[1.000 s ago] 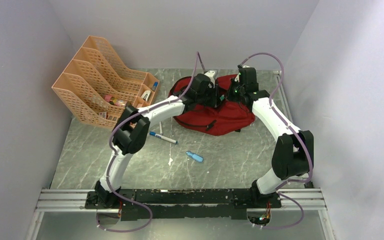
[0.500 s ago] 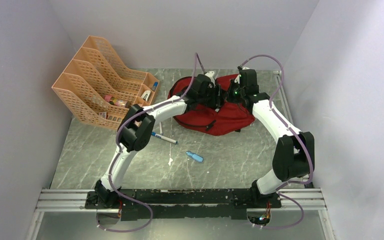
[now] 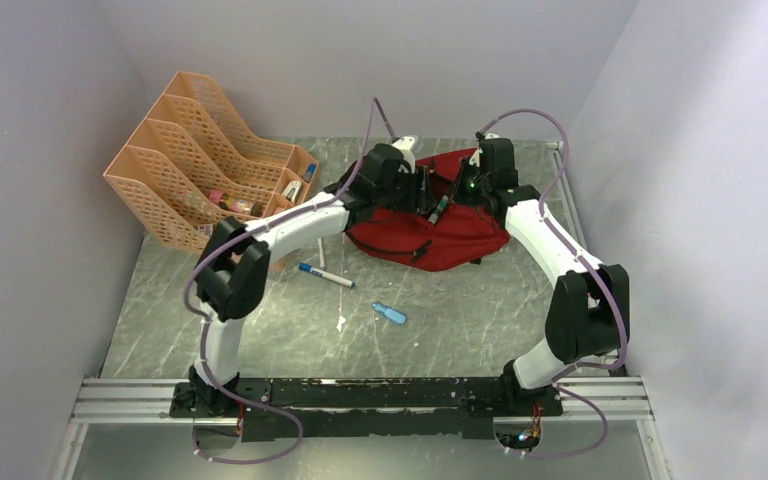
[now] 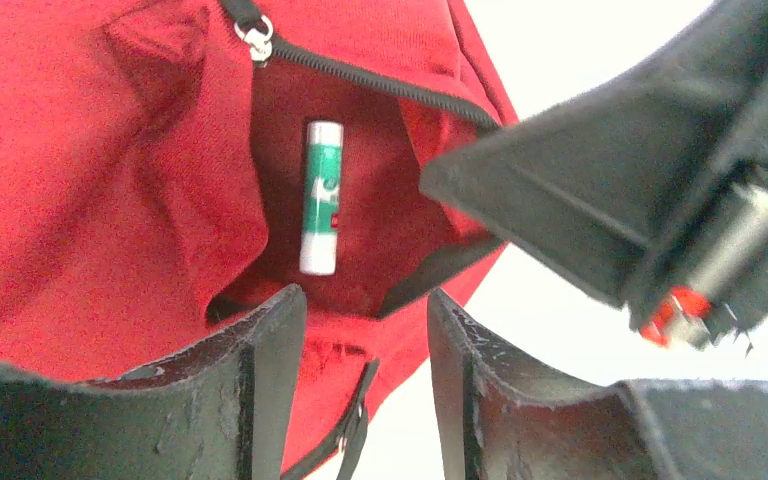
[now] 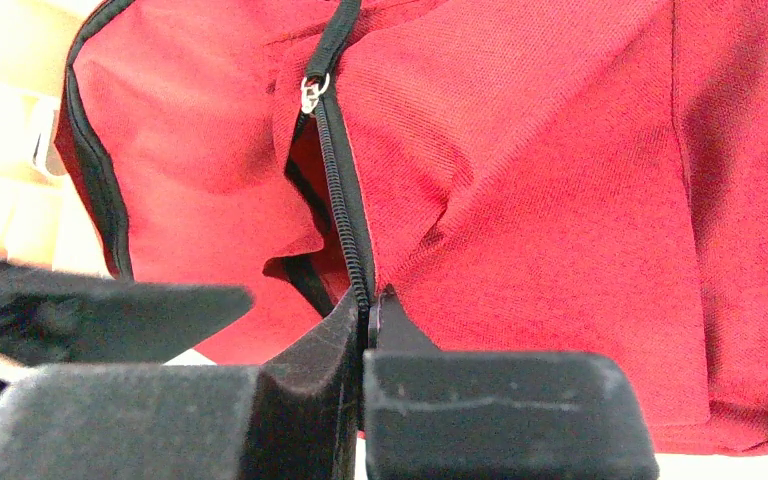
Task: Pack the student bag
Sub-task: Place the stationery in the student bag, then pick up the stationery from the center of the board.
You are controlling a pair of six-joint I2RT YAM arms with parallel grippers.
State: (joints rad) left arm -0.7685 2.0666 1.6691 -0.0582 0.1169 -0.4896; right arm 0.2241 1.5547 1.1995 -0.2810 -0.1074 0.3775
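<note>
The dark-red student bag (image 3: 440, 232) lies at the back of the table with its zipper (image 5: 337, 190) partly undone. My right gripper (image 5: 368, 305) is shut on the bag's zipper edge and holds the opening apart; in the top view the right gripper (image 3: 463, 190) is over the bag's top. A green and white tube (image 4: 321, 197) lies inside the opening, touching no finger. My left gripper (image 4: 365, 330) is open just in front of the opening with nothing between its fingers, and in the top view the left gripper (image 3: 428, 195) faces the right one.
An orange mesh file rack (image 3: 200, 165) stands at the back left with small items in it. A blue-capped marker (image 3: 325, 275), a small blue object (image 3: 390, 313) and a white scrap (image 3: 341, 322) lie on the marble table in front of the bag.
My left gripper has opened and the green and white tube now lies loose in the bag. The left arm has drawn back to the left. The right gripper has kept its hold.
</note>
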